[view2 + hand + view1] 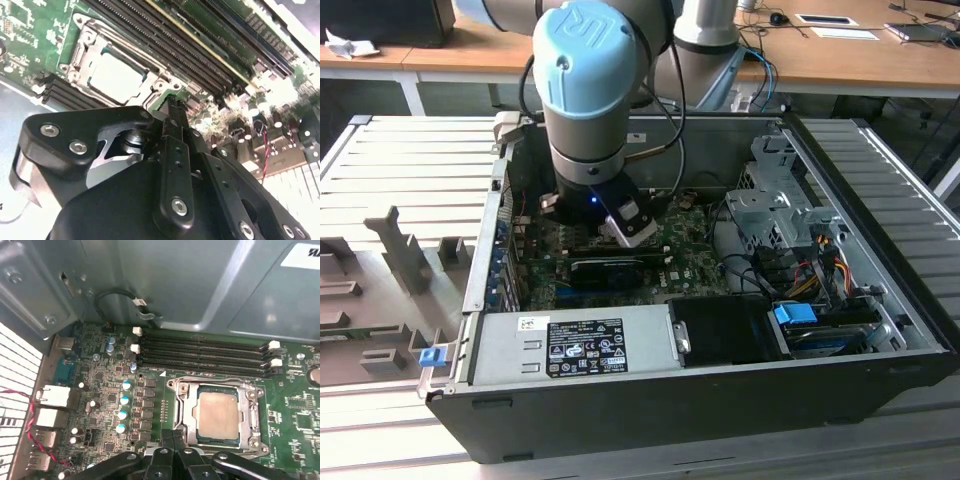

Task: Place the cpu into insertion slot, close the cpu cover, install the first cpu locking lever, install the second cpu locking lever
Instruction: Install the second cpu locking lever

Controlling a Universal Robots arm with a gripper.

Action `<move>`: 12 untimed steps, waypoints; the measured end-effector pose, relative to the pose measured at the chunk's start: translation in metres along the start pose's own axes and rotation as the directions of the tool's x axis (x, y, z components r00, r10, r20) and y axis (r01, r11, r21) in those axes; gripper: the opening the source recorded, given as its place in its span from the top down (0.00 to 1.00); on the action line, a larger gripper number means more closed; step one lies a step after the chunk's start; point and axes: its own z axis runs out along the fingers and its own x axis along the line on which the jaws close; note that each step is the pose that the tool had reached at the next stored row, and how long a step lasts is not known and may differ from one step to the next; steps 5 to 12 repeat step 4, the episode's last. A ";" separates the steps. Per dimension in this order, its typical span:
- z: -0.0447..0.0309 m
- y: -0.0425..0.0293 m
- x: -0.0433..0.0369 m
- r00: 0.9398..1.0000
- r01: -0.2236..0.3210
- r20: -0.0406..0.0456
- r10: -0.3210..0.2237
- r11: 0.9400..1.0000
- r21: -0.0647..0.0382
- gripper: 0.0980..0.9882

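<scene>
- Inside the open computer case [720, 400], my gripper [172, 436] hangs low over the green motherboard [100, 390], just beside the near edge of the insertion slot [182, 407].
- Gripper fingers [175, 120] look pressed together, tips meeting in a narrow point in both wrist views; I see nothing pinched between them. Whether the tips touch the board or the socket rim, I cannot tell.
- One cpu [216, 412], pale metal top up, sits flat in the slot, framed by one cpu cover [252, 415] lying down around it with the chip showing through its window.
- In the second wrist view the same cpu [116, 77] lies just beyond the fingertips.
- Count: more than four long black memory slots [200, 352] run on both sides of the socket; one grey power supply box [570, 345] sits along the case's near wall in the exterior view.
- Arm pose: the wrist [585, 90] stands roughly vertical, blue cap toward the camera, reaching down into the case from above; the tool head below it is angled toward the exterior view's right.
</scene>
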 end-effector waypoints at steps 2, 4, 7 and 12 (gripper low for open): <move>-0.0048 0.0017 -0.0002 1.000 0.000 -0.001 0.000 1.000 0.000 0.99; -0.0062 0.0022 -0.0004 1.000 -0.001 -0.002 0.001 1.000 -0.001 0.99; -0.0062 0.0022 -0.0004 1.000 -0.001 -0.002 0.001 1.000 -0.001 0.99; -0.0062 0.0022 -0.0004 1.000 -0.001 -0.002 0.001 1.000 -0.001 0.99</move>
